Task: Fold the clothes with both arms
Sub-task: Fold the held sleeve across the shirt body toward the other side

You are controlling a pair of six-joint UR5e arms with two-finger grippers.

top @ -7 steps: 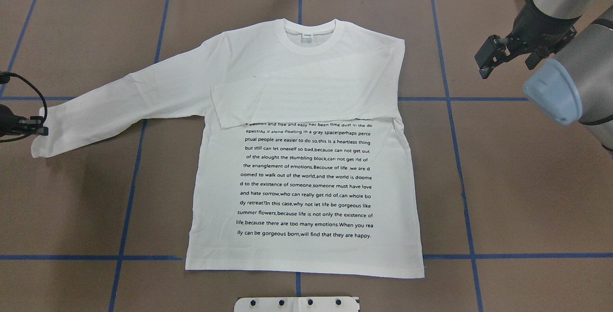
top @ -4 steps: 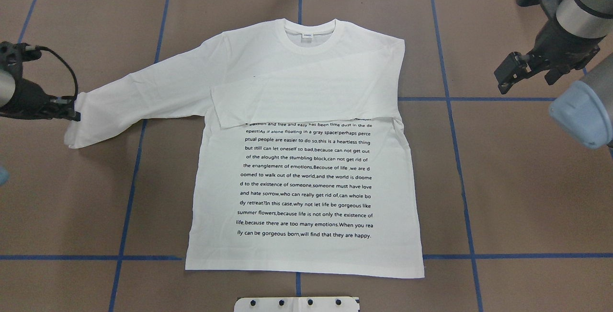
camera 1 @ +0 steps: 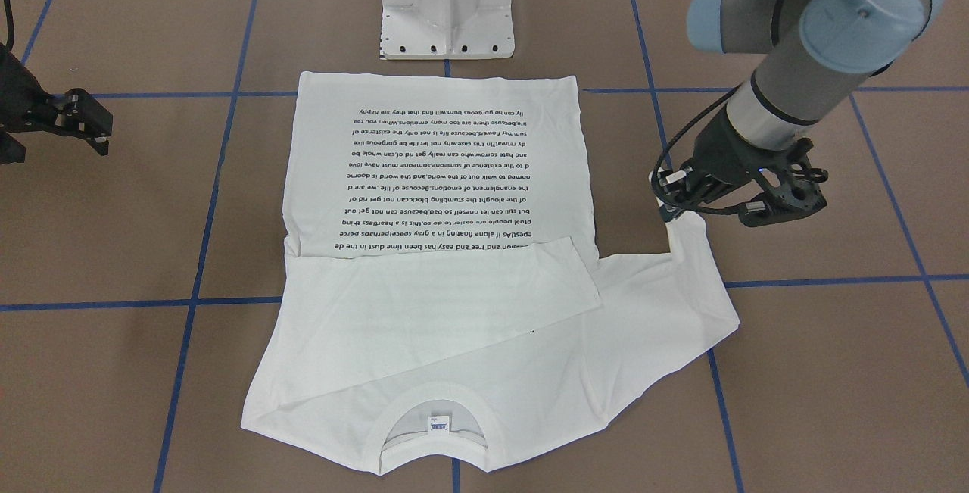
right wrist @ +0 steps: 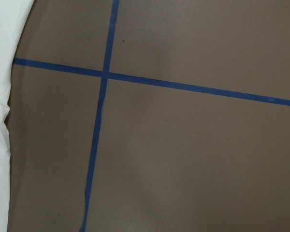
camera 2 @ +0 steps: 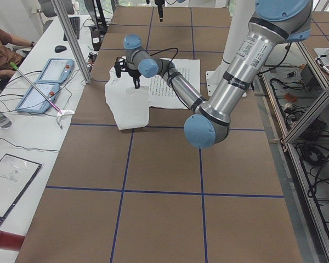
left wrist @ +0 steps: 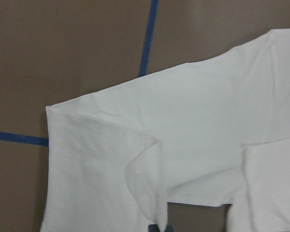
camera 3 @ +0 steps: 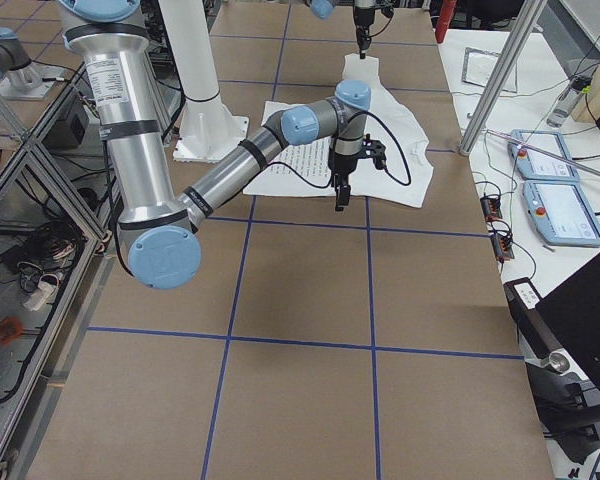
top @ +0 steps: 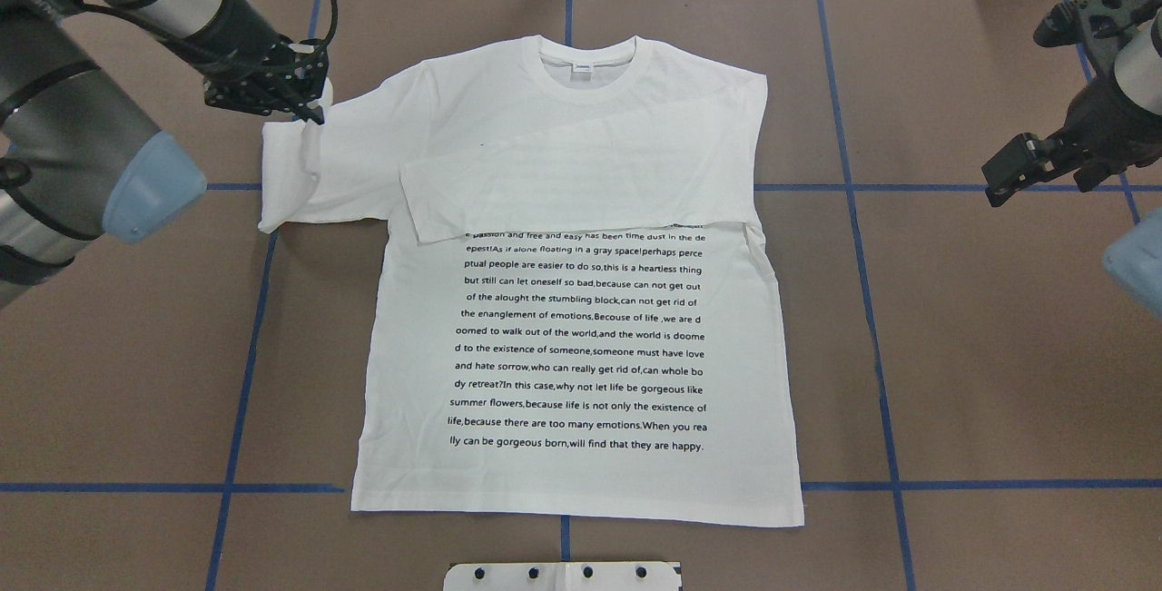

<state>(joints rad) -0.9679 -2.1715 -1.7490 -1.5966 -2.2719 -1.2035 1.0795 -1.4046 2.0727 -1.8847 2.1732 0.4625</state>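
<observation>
Overhead exterior: left hand (top: 313,114) pinches T-shirt (top: 581,146) sleeve cuff, doubled inward.

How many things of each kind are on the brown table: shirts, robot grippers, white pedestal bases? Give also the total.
White T-shirt: 1
Grippers: 2 (left gripper, right gripper)
White pedestal base: 1
Total: 4

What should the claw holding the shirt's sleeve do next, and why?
Probably the left claw should carry the sleeve cuff farther across the T-shirt's chest and lay it down flat. It pinches that cuff up in the air, the sleeve only half doubled over, while the other sleeve already lies flat across the chest. The right claw hangs open off to the side.
</observation>
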